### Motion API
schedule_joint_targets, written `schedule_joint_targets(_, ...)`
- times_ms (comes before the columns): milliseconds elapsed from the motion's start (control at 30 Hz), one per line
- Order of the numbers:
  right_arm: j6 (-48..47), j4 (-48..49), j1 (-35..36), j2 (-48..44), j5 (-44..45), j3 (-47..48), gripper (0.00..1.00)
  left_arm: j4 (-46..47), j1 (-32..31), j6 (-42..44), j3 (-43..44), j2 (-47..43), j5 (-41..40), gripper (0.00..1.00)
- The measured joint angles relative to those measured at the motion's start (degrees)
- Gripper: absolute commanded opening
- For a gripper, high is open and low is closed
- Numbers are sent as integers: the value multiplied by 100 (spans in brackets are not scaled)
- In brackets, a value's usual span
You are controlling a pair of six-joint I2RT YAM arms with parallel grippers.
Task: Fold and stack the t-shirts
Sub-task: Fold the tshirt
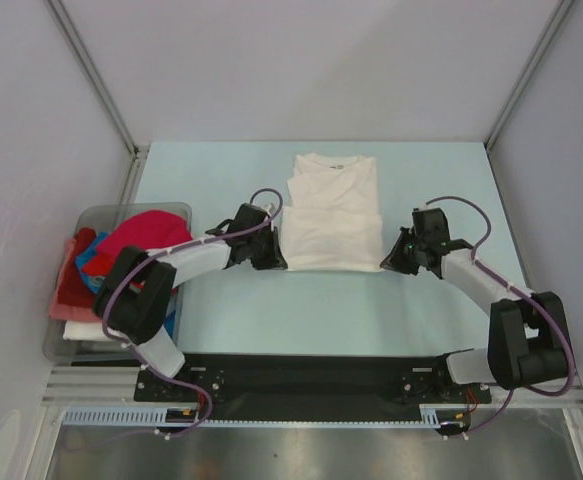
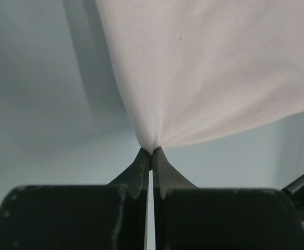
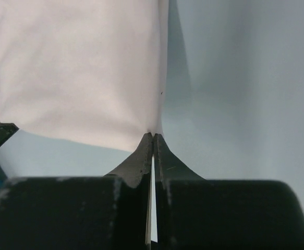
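Observation:
A white t-shirt [image 1: 333,212] lies on the pale blue table, folded into a narrow rectangle with its collar at the far end. My left gripper [image 1: 279,262] is shut on its near left corner; in the left wrist view the cloth [image 2: 209,73] puckers into the closed fingertips [image 2: 151,152]. My right gripper [image 1: 387,262] is shut on the near right corner, where the white fabric [image 3: 78,73] meets the fingertips [image 3: 152,135]. More t-shirts, magenta-red [image 1: 146,235], blue and pink, are heaped in the bin at the left.
The clear grey plastic bin [image 1: 63,345] stands at the table's left edge beside the left arm. Grey walls with metal posts close in the table on the far side and both flanks. The arm bases sit on a black rail [image 1: 301,378] at the near edge.

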Motion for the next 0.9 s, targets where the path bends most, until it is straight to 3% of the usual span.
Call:
schedule_joint_targets(300,15,-844,0,-944,-297,-2,0,-345,-118,42,-850,-1633,118,1)
schedule_joint_targets(633,190,-1805,129,-2682,-507,-105,0,-1099,-426,-70,-1333,-3560,297,0)
schedule_joint_targets(900,262,-2430,186,-3165,-533,151,0,-1631,-535,-227,-1342,-4319,461,0)
